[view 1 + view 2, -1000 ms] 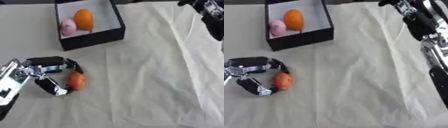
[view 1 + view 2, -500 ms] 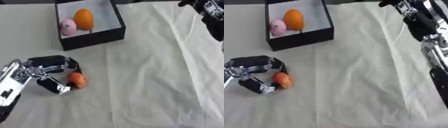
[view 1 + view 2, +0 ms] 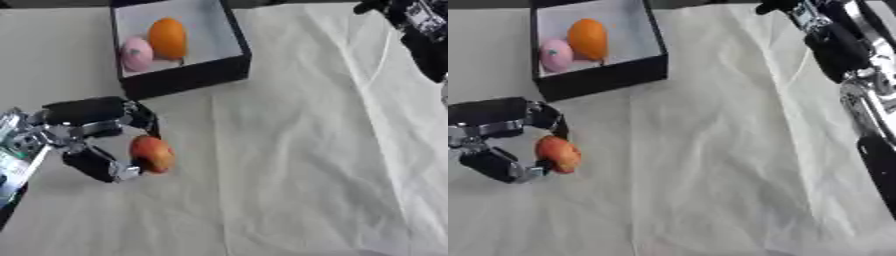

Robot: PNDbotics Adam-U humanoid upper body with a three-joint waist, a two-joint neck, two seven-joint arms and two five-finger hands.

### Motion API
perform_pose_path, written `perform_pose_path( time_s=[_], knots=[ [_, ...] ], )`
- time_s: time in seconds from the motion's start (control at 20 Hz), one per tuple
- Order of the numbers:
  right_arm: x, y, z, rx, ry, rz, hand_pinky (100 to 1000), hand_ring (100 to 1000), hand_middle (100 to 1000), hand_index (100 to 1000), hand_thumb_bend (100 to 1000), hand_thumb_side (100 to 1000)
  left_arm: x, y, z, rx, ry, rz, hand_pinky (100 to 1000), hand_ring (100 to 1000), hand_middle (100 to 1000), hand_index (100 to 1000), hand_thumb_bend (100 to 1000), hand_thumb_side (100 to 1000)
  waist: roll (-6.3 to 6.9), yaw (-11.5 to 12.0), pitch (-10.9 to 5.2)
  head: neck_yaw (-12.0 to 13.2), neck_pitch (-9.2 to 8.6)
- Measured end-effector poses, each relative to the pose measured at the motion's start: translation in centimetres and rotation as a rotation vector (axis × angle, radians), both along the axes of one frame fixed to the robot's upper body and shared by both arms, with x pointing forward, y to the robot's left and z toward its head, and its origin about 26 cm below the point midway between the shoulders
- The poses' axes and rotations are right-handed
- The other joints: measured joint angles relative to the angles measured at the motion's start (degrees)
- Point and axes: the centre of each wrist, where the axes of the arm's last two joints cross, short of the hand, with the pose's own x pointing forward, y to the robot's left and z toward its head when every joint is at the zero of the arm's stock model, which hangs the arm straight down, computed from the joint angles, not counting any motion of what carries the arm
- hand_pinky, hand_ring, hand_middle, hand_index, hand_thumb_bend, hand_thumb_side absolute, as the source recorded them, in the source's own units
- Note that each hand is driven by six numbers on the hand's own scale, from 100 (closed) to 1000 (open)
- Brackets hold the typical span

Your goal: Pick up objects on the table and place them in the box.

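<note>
Holding a small red-orange fruit, the left hand sat at the middle left of the frame. Its fingers curled over the top of the fruit and its thumb came up from below, so the fruit was pinched between them. The hand was only partly closed, about as much as the round fruit needed.

The fruit looked small, round and smooth. It was probably light. A round, smooth thing like this could roll or slip out, so the best way to hold it would be across its middle, with fingers on one side and the thumb on the other. That is about how the hand had it. It may be a toy or a real fruit; that could not be told, so squeezing it hard would not be wise.

The black box stood at the upper left of the frame, above the hand and a little to its right. Inside it lay an orange fruit and a pink fruit, side by side. The box was near the hand but not touching it.

The right hand was at the upper right of the frame. Its fingers were open.

A pale cloth covered the table.
</note>
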Motion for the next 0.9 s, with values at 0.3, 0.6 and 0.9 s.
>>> perform_pose_path(
  time_s=[0.3,0.6,0.9],
  knots=[
    [0.1,0.1,0.6,0.019,-0.027,0.02,958,709,645,752,100,527,-0.9,1.4,5.9,-0.155,-0.152,-0.01,728,697,503,602,100,101,0.0,-0.8,0.0,0.6,0.01],
    [0.5,0.3,1.6,0.044,-0.057,0.049,957,707,643,749,100,528,1.7,3.8,8.5,-0.268,-0.226,0.11,737,703,493,592,100,100,0.02,-2.7,0.0,2.0,0.01],
    [0.6,0.4,1.9,0.06,-0.058,0.05,957,706,642,748,100,528,6.2,5.8,9.8,-0.323,-0.238,0.216,736,699,488,588,100,102,0.14,-4.0,0.0,3.1,0.01]
  ],
)
